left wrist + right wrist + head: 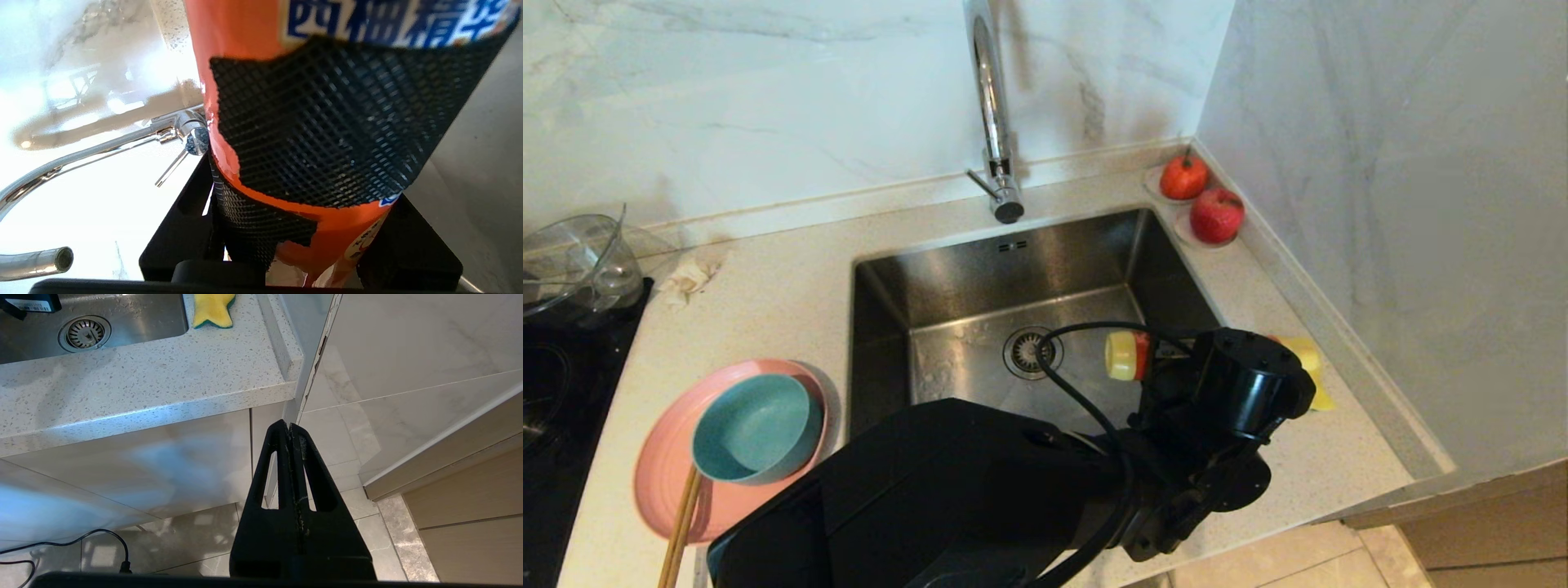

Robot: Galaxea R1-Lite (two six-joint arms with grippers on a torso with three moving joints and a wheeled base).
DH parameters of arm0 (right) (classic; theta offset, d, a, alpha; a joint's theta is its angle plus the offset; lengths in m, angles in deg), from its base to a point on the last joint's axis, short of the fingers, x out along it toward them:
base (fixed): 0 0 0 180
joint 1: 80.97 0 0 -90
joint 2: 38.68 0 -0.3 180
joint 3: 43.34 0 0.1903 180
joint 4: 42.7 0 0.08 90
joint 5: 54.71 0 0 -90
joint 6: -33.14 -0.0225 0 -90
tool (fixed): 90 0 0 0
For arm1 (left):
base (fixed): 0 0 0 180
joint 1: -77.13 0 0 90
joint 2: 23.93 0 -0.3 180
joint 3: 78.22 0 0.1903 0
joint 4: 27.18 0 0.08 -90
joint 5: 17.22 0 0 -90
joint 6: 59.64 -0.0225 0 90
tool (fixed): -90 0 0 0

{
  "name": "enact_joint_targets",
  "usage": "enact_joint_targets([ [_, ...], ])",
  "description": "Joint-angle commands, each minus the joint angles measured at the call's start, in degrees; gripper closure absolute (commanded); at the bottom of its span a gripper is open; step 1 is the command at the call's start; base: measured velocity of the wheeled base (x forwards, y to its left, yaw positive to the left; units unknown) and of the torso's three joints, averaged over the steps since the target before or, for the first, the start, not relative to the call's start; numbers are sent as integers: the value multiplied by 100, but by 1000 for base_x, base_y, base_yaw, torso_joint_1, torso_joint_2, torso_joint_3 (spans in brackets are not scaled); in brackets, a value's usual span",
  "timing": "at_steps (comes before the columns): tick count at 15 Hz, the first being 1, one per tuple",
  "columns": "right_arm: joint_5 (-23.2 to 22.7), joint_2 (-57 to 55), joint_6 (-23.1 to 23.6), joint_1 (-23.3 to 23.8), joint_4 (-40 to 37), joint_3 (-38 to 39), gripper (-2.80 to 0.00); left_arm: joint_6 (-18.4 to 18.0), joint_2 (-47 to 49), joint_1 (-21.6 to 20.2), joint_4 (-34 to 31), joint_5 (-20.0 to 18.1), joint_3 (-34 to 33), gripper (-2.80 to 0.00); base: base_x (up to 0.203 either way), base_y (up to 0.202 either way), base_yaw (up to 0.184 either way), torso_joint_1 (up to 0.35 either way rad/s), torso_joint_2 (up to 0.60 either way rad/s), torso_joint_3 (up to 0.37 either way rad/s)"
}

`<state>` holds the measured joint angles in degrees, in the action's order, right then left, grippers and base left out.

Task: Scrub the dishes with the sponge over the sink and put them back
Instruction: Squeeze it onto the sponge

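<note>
Detergent bottle held over the sink; scrubbing not yet begun.
The left gripper (294,245) is clamped on an orange detergent bottle (261,81) at the sink (947,278) in mid-frame; the right gripper (295,437), pressed together, hangs parked below the counter (143,384). Pink plate (658,474), teal bowl (756,429) and chopsticks (682,523) wait lower left, seemingly unwashed. The sponge (213,309) lies untouched right of the sink, half hidden by the arm. Two apples (1201,200) sit upper right.

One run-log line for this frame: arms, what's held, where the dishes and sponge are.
left gripper: shut on orange bottle over sink | right gripper: shut, parked | bowl on pink plate | sponge: countertop
</note>
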<state>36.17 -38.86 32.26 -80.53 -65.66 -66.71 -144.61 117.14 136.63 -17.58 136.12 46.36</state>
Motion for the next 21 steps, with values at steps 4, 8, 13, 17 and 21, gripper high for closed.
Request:
enact_joint_targets([
  [4, 0, 1, 0, 0, 3, 0, 0, -71, -9, -1, 127, 38, -68, 0, 0, 0, 0, 0, 0, 0],
  [8, 0, 1, 0, 0, 4, 0, 0, -72, 18, -9, 140, 29, -84, 0, 0, 0, 0, 0, 0, 0],
  [13, 0, 1, 0, 0, 4, 0, 0, -81, 52, 0, 210, 29, -85, 0, 0, 0, 0, 0, 0, 0],
  [17, 0, 1, 0, 0, -5, 0, 0, -136, 3, 14, 590, 250, -7, 0, 0, 0, 0, 0, 0, 0],
  [21, 0, 1, 0, 0, 4, 0, 0, -160, -350, 53, 608, 293, 55, 0, 0, 0, 0, 0, 0, 0],
])
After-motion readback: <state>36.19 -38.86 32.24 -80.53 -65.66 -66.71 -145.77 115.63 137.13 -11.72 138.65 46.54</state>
